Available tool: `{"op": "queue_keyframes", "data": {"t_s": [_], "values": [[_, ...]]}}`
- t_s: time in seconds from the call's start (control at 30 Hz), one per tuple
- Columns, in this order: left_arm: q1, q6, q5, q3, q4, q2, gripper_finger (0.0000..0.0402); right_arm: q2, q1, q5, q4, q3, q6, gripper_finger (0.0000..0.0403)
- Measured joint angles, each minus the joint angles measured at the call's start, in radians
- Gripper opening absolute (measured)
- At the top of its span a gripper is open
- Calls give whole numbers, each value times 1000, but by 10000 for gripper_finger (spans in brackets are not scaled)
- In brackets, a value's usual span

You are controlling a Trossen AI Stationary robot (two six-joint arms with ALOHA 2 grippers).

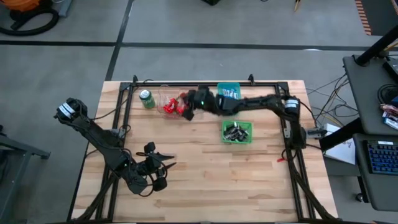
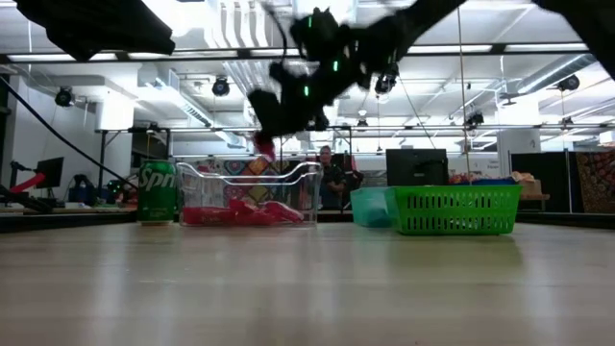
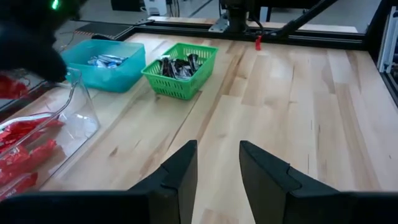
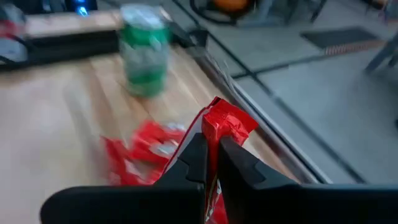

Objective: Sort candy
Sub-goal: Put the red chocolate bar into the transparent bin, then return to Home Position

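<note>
The right gripper (image 4: 210, 163) was clamped on a red candy bar (image 4: 219, 134), pinching it low down so that its long axis ran out past the fingertips and the crimped end stuck up clear of them. In the high view the right arm reached across the far side of the table, with the gripper (image 1: 186, 107) over the clear bin (image 2: 248, 193). In the low view the bar (image 2: 264, 147) hung just above the bin's rim, not touching it. Directly beneath the gripper lay the pile of red candy (image 4: 140, 155) already in the bin. The drop looked like a straight release, little travel needed. The green can (image 4: 145, 58) stood beyond the bin from the gripper, apart from it.

The teal bin (image 3: 106, 70) with blue-and-white bars and the green basket (image 3: 181, 68) with dark bars sat back toward the right arm's base.

The left gripper (image 3: 218, 168) waited at the near side, well apart, fingers spread, empty. The right arm was clearly nearer.
</note>
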Motion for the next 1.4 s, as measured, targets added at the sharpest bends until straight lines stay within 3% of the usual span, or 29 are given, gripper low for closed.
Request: {"op": "queue_keyframes", "data": {"t_s": [0.17, 0.3, 0.63, 0.8, 0.9, 1.13, 1.3, 1.4], "values": [[0, -1, -1, 0, 0, 0, 103, 61, -91, -145, 33, -2, 55, 12], [0, -6, -3, 0, 0, 0, 103, 81, -124, -204, 14, -10, 98, 26], [0, 48, -117, 0, 0, -6, 103, 45, -125, -200, -68, -10, 71, 144], [0, 98, -120, 2, -1, -35, 103, -13, -94, -282, -97, -30, 25, 175], [-1, 154, -114, 2, -1, -52, 103, -84, -37, -291, -59, -114, -11, 176], [1, 254, -62, 0, 10, -68, 96, -314, 126, -287, 261, -471, -53, 163], [17, 390, -54, 0, 134, -75, 79, -480, 205, -219, 305, -655, -82, 152], [47, 522, 16, 0, 208, -94, 73, -582, 209, -214, 314, -720, -87, 147]]}}
